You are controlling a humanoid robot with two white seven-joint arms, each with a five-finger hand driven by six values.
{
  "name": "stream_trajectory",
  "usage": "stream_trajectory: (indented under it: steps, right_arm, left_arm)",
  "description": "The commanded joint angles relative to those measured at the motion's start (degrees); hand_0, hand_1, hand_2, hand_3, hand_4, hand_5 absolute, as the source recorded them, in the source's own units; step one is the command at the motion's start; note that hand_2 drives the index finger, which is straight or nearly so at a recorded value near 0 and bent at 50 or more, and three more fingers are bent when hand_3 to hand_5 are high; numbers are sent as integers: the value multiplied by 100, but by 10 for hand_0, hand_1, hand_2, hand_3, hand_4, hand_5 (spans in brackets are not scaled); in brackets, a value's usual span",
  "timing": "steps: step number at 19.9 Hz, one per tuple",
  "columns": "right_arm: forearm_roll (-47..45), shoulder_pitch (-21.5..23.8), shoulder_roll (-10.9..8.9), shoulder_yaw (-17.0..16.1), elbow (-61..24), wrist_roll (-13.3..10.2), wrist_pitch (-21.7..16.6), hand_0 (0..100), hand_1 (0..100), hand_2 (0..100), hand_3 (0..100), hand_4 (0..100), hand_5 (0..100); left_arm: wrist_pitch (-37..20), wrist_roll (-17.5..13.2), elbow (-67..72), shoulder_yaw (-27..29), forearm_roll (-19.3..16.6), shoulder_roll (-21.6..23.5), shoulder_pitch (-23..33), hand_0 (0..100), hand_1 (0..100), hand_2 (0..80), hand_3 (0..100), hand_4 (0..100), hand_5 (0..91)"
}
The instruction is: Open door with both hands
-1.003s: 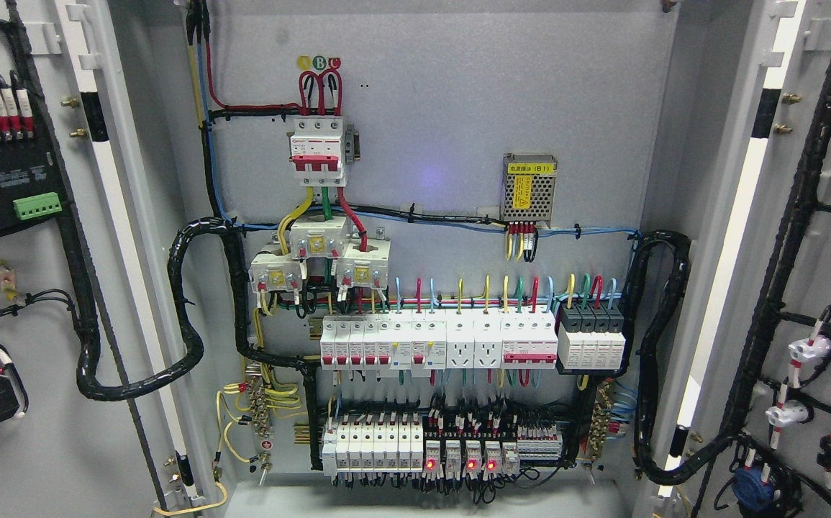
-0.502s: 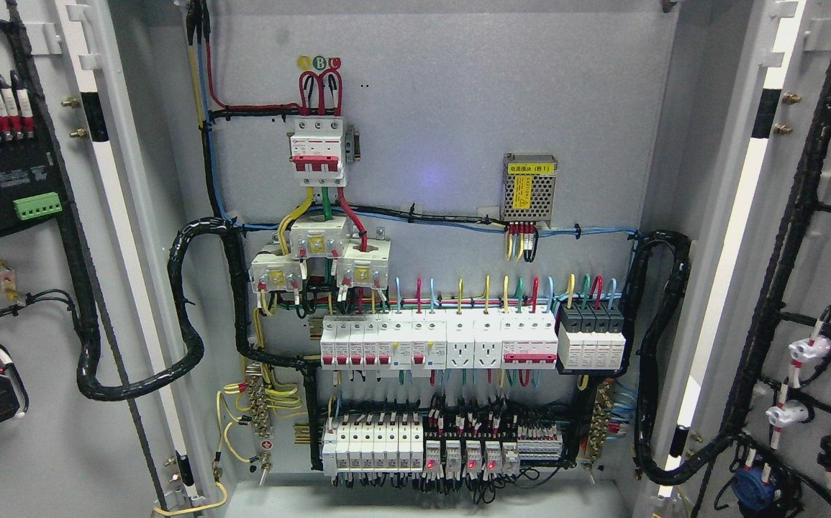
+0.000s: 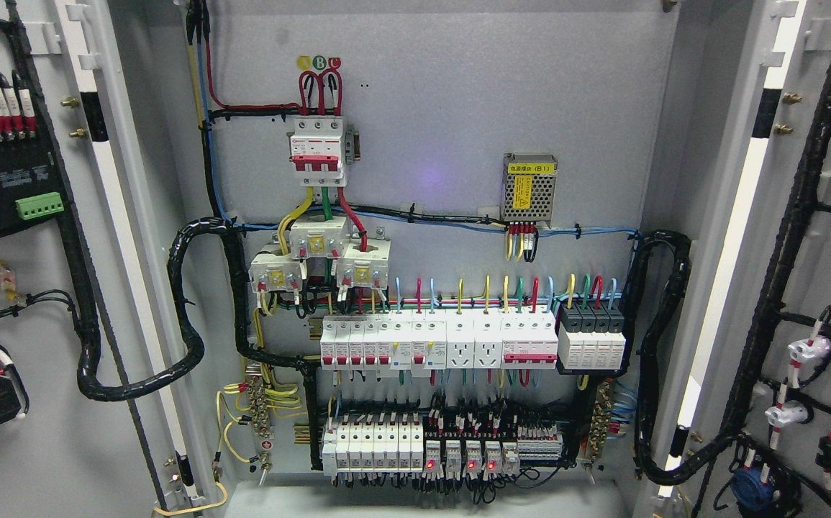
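Both grey steel cabinet doors stand swung wide open: the left door (image 3: 34,302) fills the left edge of the view with its inner face showing, and the right door (image 3: 818,273) does the same on the right edge. Neither robot hand nor arm appears anywhere in the view, so the state of the fingers cannot be told. Between the doors the grey back panel of the cabinet (image 3: 458,108) is fully exposed. Near its top sits a white three-pole main breaker with red toggles (image 3: 319,151), fed by red looped wires. To the right of it hangs a small perforated metal power supply with a yellow label (image 3: 529,188). Lower down runs a white row of small circuit breakers and sockets (image 3: 438,339), with a black block of four modules (image 3: 591,337) just beside its right end. Beneath that is a second row of white breakers and relays (image 3: 422,446), three of which show red lights. A thick black corrugated cable loom (image 3: 185,302) loops from the left door into the cabinet, and a similar black loom (image 3: 656,360) curves down the right side. On the left door a green terminal block (image 3: 39,206) sits on a black module.
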Motion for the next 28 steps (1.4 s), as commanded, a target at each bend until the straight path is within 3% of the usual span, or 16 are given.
stream_trajectory:
  steps: [1, 5, 8, 13, 18, 25, 28]
  right_arm:
    - [17, -8, -70, 297, -301, 6, -5, 0, 0, 0, 0, 0, 0]
    - [87, -52, -140, 500, -423, 14, -5, 0, 0, 0, 0, 0, 0]
    - [140, -52, -202, 640, -538, 14, -5, 0, 0, 0, 0, 0, 0]
    - [709, -43, -246, 1246, -530, 14, 4, 0, 0, 0, 0, 0, 0]
    - [1527, -26, -220, 2194, -328, 14, 22, 0, 0, 0, 0, 0, 0]
    - [2038, -52, -44, 3285, 1268, 6, 22, 0, 0, 0, 0, 0, 0]
    - [2047, -61, 175, 3505, 2218, 14, -13, 0, 0, 0, 0, 0, 0]
  left_arm:
    - [-12, -21, -475, -51, -39, -11, 192, 0, 0, 0, 0, 0, 0]
    - [-12, -21, -555, -410, -74, -37, 192, 0, 0, 0, 0, 0, 0]
    - [-30, -21, -555, -691, -328, -81, 192, 0, 0, 0, 0, 0, 0]
    - [-38, -21, -555, -1105, -645, -204, 183, 0, 0, 0, 0, 0, 0]
    - [-30, -21, -494, -1579, -1040, -379, 183, 0, 0, 0, 0, 0, 0]
    - [-30, -21, 182, -2309, -2130, -1178, 157, 0, 0, 0, 0, 0, 0]
    - [-30, -117, 788, -2520, -2254, -1521, 104, 0, 0, 0, 0, 0, 0]
